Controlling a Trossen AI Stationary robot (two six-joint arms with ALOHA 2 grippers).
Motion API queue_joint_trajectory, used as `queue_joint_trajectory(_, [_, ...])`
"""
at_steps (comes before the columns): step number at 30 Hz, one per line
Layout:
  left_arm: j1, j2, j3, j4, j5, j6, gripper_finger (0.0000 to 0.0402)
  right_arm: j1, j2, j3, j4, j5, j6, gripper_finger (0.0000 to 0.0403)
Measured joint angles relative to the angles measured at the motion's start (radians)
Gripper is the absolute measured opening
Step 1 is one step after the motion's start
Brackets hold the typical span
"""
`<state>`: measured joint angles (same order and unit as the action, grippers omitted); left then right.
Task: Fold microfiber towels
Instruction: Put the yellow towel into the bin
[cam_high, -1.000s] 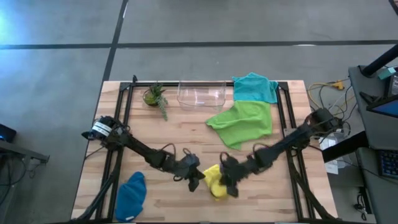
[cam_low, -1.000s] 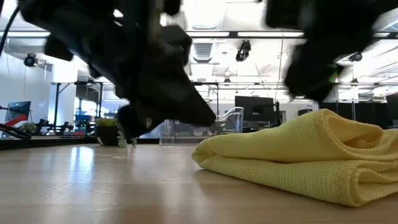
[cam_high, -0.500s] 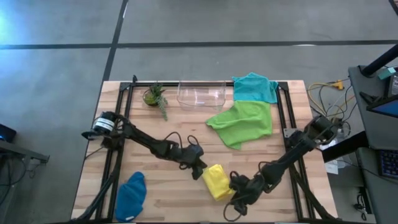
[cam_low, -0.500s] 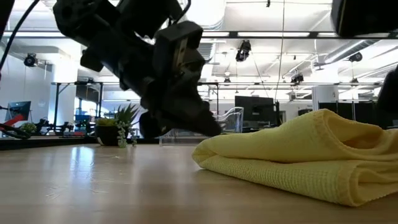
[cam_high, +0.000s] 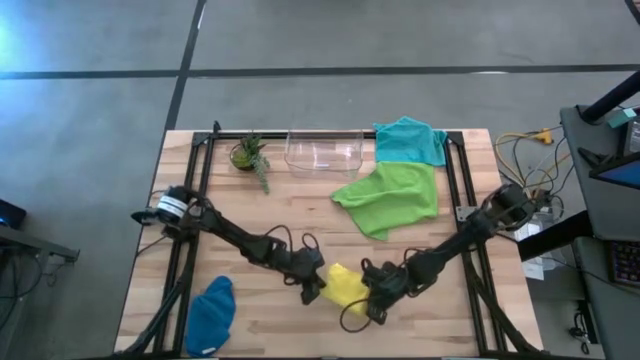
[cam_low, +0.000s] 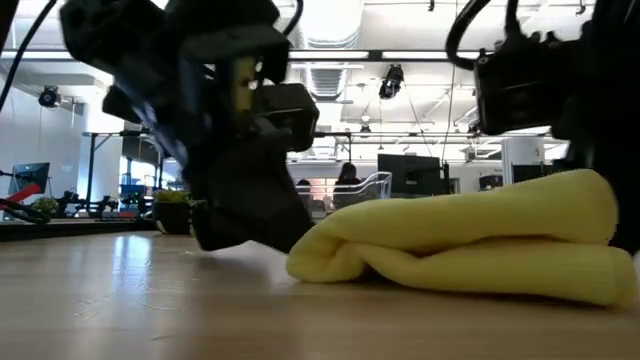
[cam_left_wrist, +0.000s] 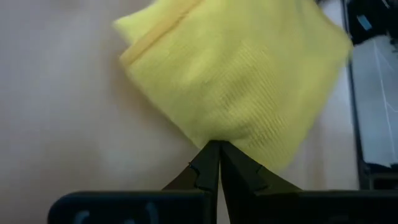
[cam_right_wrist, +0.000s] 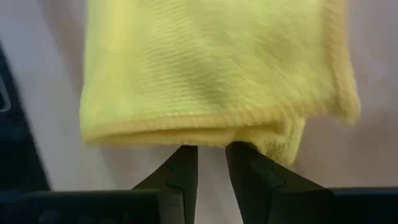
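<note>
Tabletop (cam_high: 300, 200): light wood, with bare room across its middle and along the near edge left of the yellow towel.
Yellow towel (cam_high: 346, 288): folded into a small bundle near the front of the tabletop, well in from either side edge; in the low view (cam_low: 470, 250) it lies flat with rounded folds stacked on each other.
Left tool (cam_high: 314, 290): at the towel's left edge, its fingers (cam_left_wrist: 208, 163) closed together, tips touching the cloth's edge (nothing visibly pinched between them).
Right tool (cam_high: 368, 300): at the towel's right edge, its fingers (cam_right_wrist: 183, 165) a small way apart, tips just at the hemmed fold; whether cloth sits between them cannot be told.
Lime green towel (cam_high: 390, 197): spread loosely, right of centre, well apart from both tools.
Teal towel (cam_high: 410, 140): at the back right corner, its near edge overlapping the green one.
Dark blue towel (cam_high: 210, 315): bunched at the front left corner, reaching the tabletop's edge.
Clear bin (cam_high: 323, 152): at the back edge, just left of the teal towel.
Potted plant (cam_high: 248, 155): back left, beside the bin.
</note>
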<state>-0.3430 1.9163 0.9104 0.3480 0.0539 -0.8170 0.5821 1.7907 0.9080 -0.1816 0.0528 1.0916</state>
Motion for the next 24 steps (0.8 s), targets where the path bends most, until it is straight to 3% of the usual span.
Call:
queue_joint_trajectory(7, [-0.064,0.000,0.000,0.000,0.005,-0.055,0.0000,-0.096,-0.026,0.002,-0.142,0.009,-0.190,0.0082])
queue_joint_trajectory(11, [-0.086,-0.008,-0.001,-0.002,0.007,-0.119,0.0000,-0.145,-0.086,-0.008,-0.299,0.095,-0.231,0.0082])
queue_joint_trajectory(14, [-0.090,-0.046,0.000,-0.019,-0.007,-0.116,0.0000,-0.143,-0.176,-0.041,-0.290,0.134,-0.135,0.0082])
queue_joint_trajectory(18, [-0.072,-0.131,0.001,-0.160,-0.091,-0.034,0.0000,-0.046,-0.264,-0.124,-0.074,0.144,0.088,0.0082])
queue_joint_trajectory(22, [0.004,-0.204,-0.001,-0.231,-0.190,0.081,0.0000,0.054,-0.254,-0.142,0.036,0.200,0.256,0.0082])
queue_joint_trajectory(24, [0.066,-0.210,0.009,-0.216,-0.168,0.138,0.0000,0.078,-0.218,-0.135,0.036,0.196,0.311,0.0082])
